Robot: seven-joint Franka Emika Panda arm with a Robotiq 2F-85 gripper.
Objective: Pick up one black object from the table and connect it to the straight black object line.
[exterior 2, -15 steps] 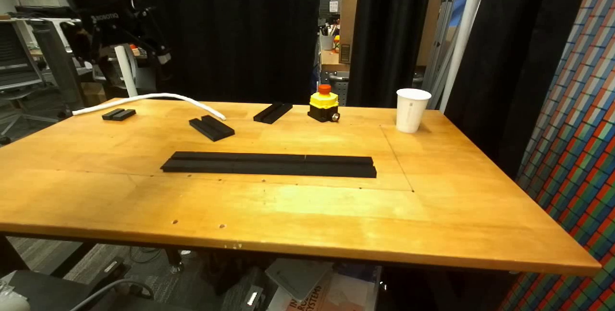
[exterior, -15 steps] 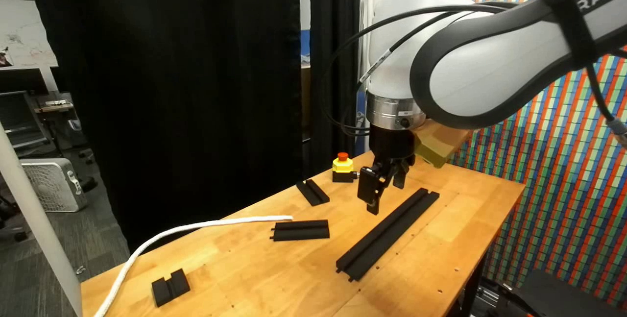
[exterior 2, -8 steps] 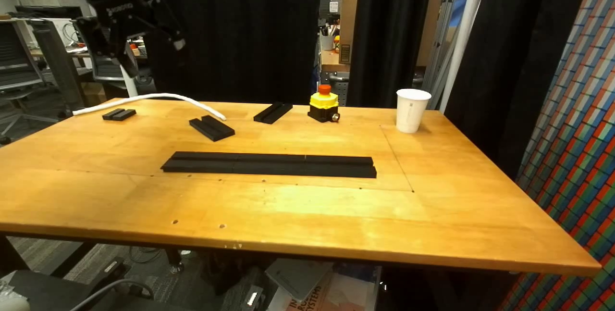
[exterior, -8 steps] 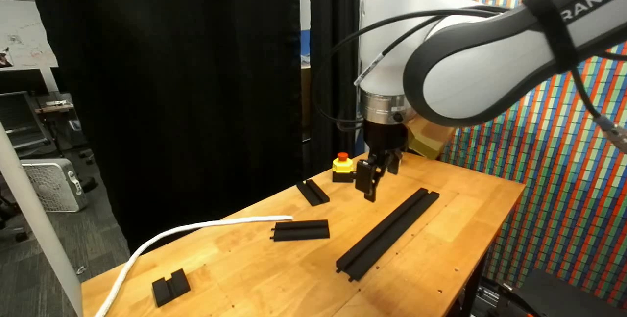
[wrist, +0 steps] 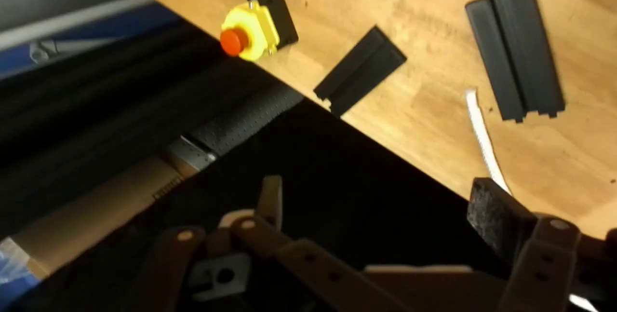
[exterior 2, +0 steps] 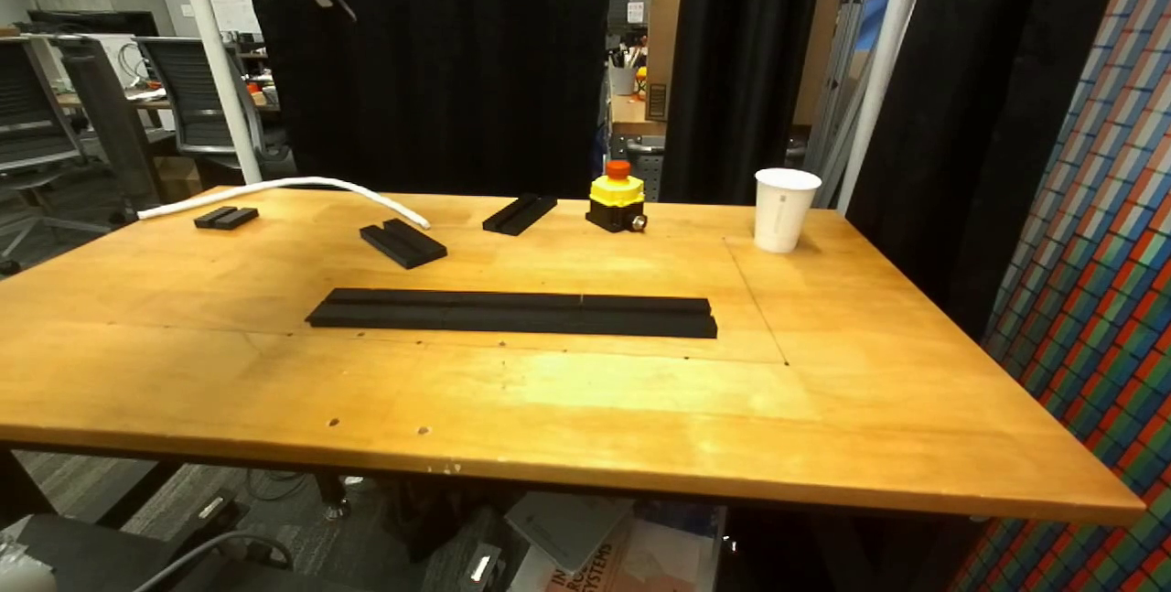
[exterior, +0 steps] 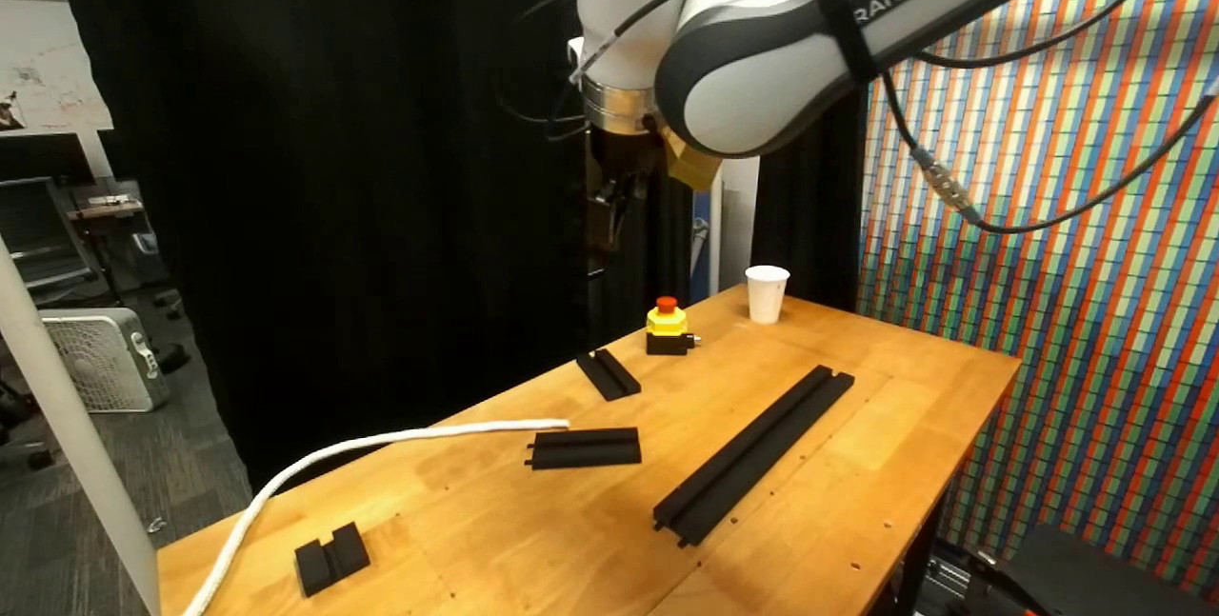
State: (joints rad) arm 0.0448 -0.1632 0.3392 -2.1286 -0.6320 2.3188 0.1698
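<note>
In an exterior view the pale wooden table (exterior 2: pixel 585 400), seamed and pocked, spans the middle of the frame, with the rail (exterior 2: pixel 512 312) near its centre and the bar (exterior 2: pixel 412 244) above and left of that, close to the tip of the white cable (exterior 2: pixel 311 180). A black curtain (exterior 2: pixel 439 98) hangs behind, office chairs (exterior 2: pixel 27 102) stand at far left, and a multicoloured panel (exterior 2: pixel 1089 327) lines the right edge. Low in the wrist view, the gripper (wrist: pixel 381 201) is spread wide.

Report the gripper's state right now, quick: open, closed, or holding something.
Gripper: open, jaws well apart in the wrist view, holding nothing.
</note>
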